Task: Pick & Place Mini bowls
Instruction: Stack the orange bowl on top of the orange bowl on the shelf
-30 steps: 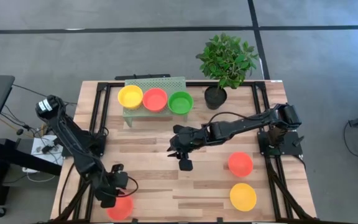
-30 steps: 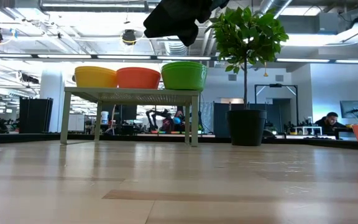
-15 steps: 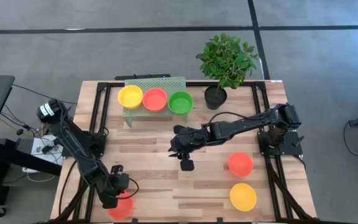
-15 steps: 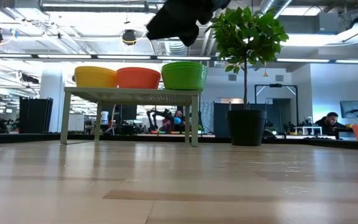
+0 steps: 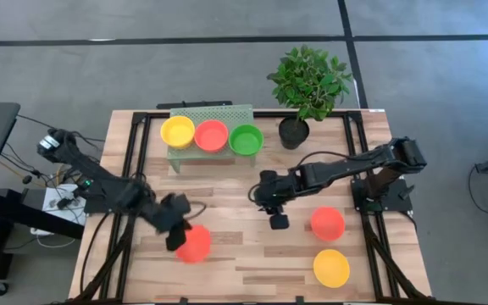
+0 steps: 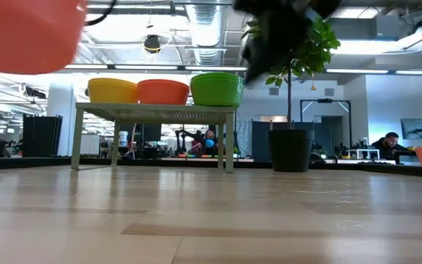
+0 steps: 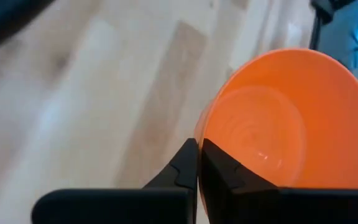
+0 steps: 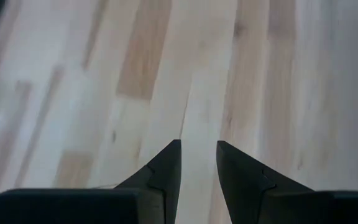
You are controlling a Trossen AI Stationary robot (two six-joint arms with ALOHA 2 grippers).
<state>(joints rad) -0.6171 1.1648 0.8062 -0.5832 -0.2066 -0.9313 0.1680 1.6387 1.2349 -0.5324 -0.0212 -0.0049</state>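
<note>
An orange-red mini bowl (image 5: 195,244) hangs above the table's near left part, with my left gripper (image 5: 179,232) shut on it; the low view shows it high at the left (image 6: 22,33). My right gripper (image 5: 276,222) stands open over the table's middle, nothing between its fingers (image 8: 199,149). A yellow (image 5: 177,131), a red (image 5: 212,135) and a green mini bowl (image 5: 246,139) sit on the pale green rack (image 5: 214,112) at the far edge. A red mini bowl (image 5: 327,224) and a yellow one (image 5: 331,268) rest on the table at the near right. My left gripper (image 7: 199,149) pinches the bowl's rim (image 7: 202,124) between its two fingers, one finger outside the wall and one inside the hollow. The fingers come from above, slanting down. The bowl hangs lifted clear of the table, its opening toward the wrist camera.
A potted plant (image 5: 307,80) in a black pot stands at the far right of the rack. Bare wood (image 5: 227,203) lies between the rack and the near edge.
My left gripper has shut on the orange-red bowl's rim at the near left corner, lifted it clear and carried it up, toward the table's right and far edges. My right gripper has moved toward the table's right edge, staying open.
</note>
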